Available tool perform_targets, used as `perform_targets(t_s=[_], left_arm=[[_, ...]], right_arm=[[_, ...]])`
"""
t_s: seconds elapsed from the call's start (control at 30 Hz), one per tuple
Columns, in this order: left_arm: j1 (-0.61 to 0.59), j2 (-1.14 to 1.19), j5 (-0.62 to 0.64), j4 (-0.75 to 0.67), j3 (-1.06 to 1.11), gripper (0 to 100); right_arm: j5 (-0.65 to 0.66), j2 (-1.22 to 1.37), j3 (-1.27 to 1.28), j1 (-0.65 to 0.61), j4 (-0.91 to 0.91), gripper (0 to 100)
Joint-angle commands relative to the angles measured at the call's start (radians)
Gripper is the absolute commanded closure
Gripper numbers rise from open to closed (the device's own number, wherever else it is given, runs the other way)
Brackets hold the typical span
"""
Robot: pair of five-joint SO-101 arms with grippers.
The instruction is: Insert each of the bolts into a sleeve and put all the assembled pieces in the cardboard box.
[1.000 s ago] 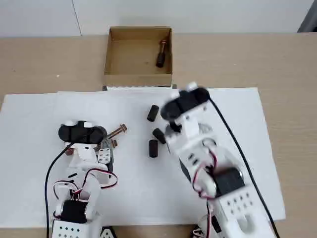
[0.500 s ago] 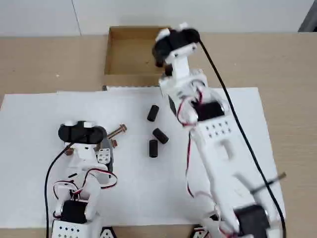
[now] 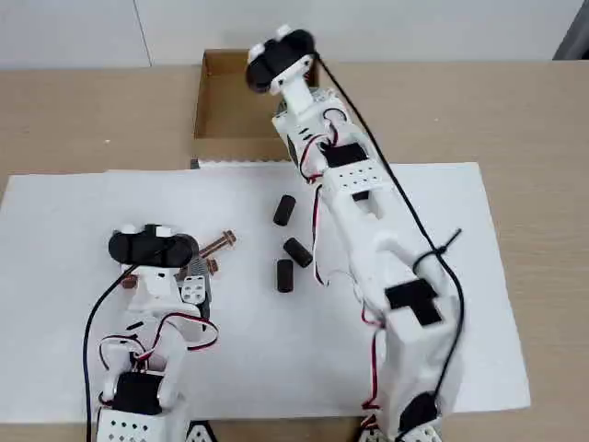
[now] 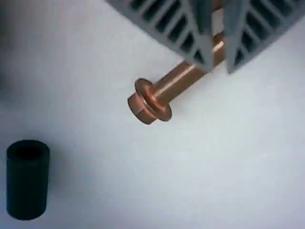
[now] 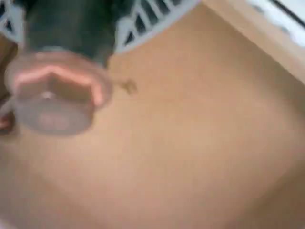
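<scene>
My left gripper (image 4: 217, 52) is shut on the shank of a copper bolt (image 4: 157, 95), which lies low over the white paper. In the high view that left gripper (image 3: 201, 261) sits at the near left, and the bolt (image 3: 219, 244) points toward three black sleeves (image 3: 283, 210) (image 3: 296, 251) (image 3: 285, 274). One sleeve (image 4: 27, 179) lies close to the bolt's head. My right gripper (image 5: 71, 33) is shut on a black sleeve (image 5: 71, 21) with a bolt head (image 5: 52, 100) sticking out. It hangs above the cardboard box floor (image 5: 200, 143). The right arm (image 3: 317, 138) stretches over the cardboard box (image 3: 221, 92).
The white paper (image 3: 92, 212) covers most of the wooden table (image 3: 92, 110). The box stands just past the paper's far edge. A second small copper bolt (image 3: 211, 265) lies beside the left gripper.
The right arm has swung from the middle of the paper out over the box, carrying its sleeve-and-bolt piece. The left arm and the three loose sleeves have not moved.
</scene>
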Motion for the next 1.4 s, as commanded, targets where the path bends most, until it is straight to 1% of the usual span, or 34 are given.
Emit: perform_targets(t_s=[0.0,0.1,0.13,0.23,0.3,0.53,0.7,0.93,1.03,1.2,1.37], left_arm=[[-0.006,-0.005,-0.003,0.006,-0.005,100],[-0.006,-0.005,-0.002,0.006,-0.005,100],[-0.006,-0.005,-0.002,0.006,-0.005,100],[-0.006,-0.005,-0.002,0.006,-0.005,100],[-0.006,-0.005,-0.002,0.006,-0.005,100],[-0.006,-0.005,0.0,0.006,-0.005,100],[-0.006,-0.005,0.0,0.006,-0.005,100],[-0.006,-0.005,0.0,0.006,-0.005,100],[-0.006,-0.005,0.0,0.006,-0.005,100],[-0.031,-0.005,0.003,0.008,-0.005,100],[-0.029,-0.005,0.003,0.008,-0.005,100]], right_arm=[[0.092,0.062,-0.144,0.002,-0.012,99.5],[0.144,0.119,-0.181,-0.001,-0.008,99.0],[0.15,0.127,-0.189,-0.002,-0.008,97.3],[0.149,0.134,-0.193,-0.01,-0.008,88.1],[0.147,0.139,-0.193,-0.015,-0.007,84.2],[0.147,0.142,-0.193,-0.025,-0.007,87.9],[0.147,0.136,-0.193,-0.027,-0.005,88.0],[0.138,0.068,-0.195,-0.028,0.17,88.1],[0.054,0.015,-0.195,-0.028,0.263,88.2],[-0.021,-0.082,-0.195,-0.028,0.435,88.2],[-0.14,-0.14,-0.195,-0.028,0.587,88.1]])
